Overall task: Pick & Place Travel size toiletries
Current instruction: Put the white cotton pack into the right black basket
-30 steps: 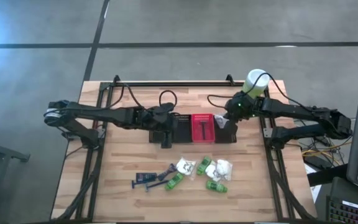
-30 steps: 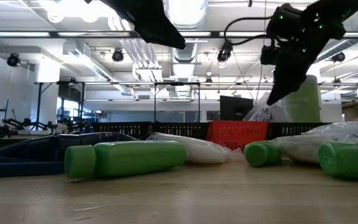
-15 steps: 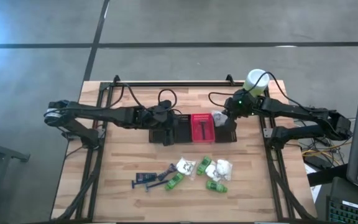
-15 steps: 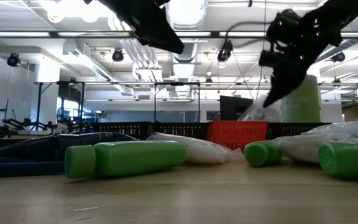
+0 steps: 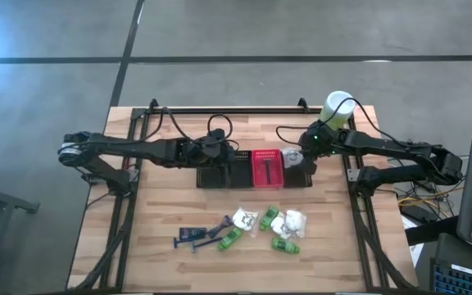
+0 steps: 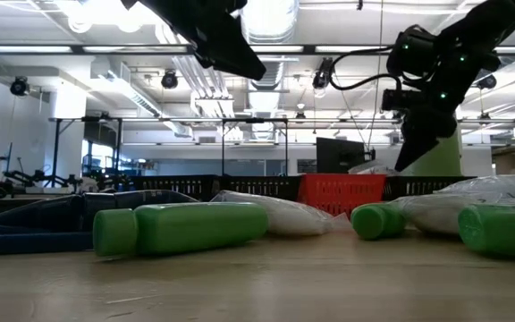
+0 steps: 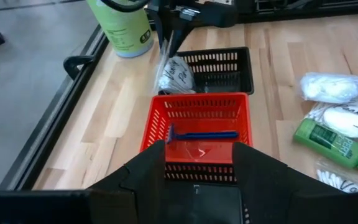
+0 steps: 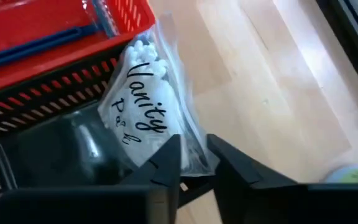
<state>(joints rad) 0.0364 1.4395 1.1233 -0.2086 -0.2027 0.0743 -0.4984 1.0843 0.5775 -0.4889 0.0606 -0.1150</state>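
We list: right claw [image 8: 194, 158] opening to release vanity pack [image 8: 148, 115] in black basket [image 7: 219, 62], beside red basket [image 7: 194, 121]; left claw [image 7: 197, 163] open above.

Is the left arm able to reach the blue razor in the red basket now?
Probably yes. The left gripper hovers open beside the red basket, where the blue razor lies uncovered. The right gripper works at the black basket, off to the side.

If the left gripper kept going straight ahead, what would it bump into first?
Probably the red mesh basket holding a blue razor, directly ahead of the left gripper; depth is unclear.
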